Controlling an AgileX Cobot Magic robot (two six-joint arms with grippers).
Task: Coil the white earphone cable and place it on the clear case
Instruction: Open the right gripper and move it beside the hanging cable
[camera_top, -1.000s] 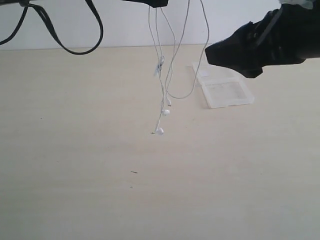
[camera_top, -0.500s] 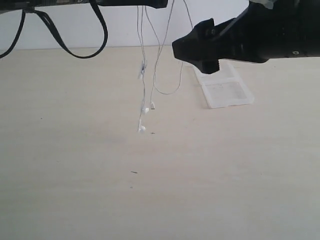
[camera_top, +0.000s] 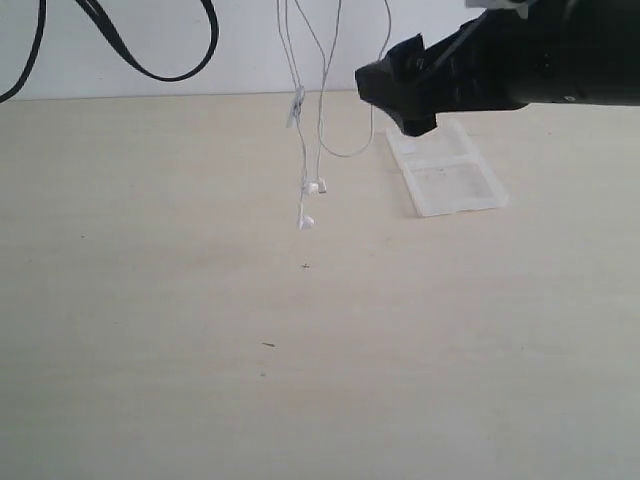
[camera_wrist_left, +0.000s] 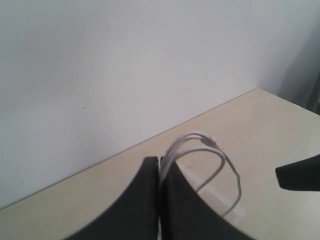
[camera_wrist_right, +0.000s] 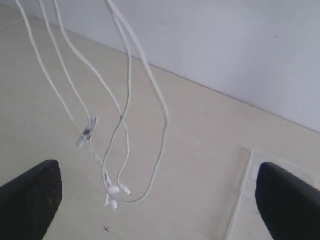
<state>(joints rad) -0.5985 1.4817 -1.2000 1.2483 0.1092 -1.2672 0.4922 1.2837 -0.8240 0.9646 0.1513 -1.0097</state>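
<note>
Reaching in from the right of the exterior view, the right arm (camera_top: 540, 60) lay almost level above the surface (camera_top: 300, 390), its bulky black shell narrowing to the right gripper (camera_top: 398, 92), which pointed toward the middle just beside the dangling strands of the white earphone cable (camera_top: 303, 150). In the right wrist view its two matte black fingers (camera_wrist_right: 30, 200) stood spread to the widest, one at each side of the picture, with the strands hanging in the gap ahead of them and nothing clamped. The left gripper (camera_wrist_left: 159, 162) showed only in its own wrist view, angled toward the pale wall (camera_wrist_left: 125, 60): its dark fingers were pressed flat together, pinching the thin wire in the seam between them, and a rounded loop of it arched out past the tips. From there the cable fell in several slack, very fine glossy white lines that ran up past the top edge of the exterior view, one bend curving back upward lower down, and two small rounded earbuds (camera_top: 313, 187) at the lowest ends appeared to hang clear of the surface. The clear case (camera_top: 455, 180), a flat translucent plastic rectangle of two square sections, lay on the matte, faintly grained beige surface near its far edge, partly behind the right gripper and apart from the cable. Thick black cables (camera_top: 150, 65) looped at the upper left.
</note>
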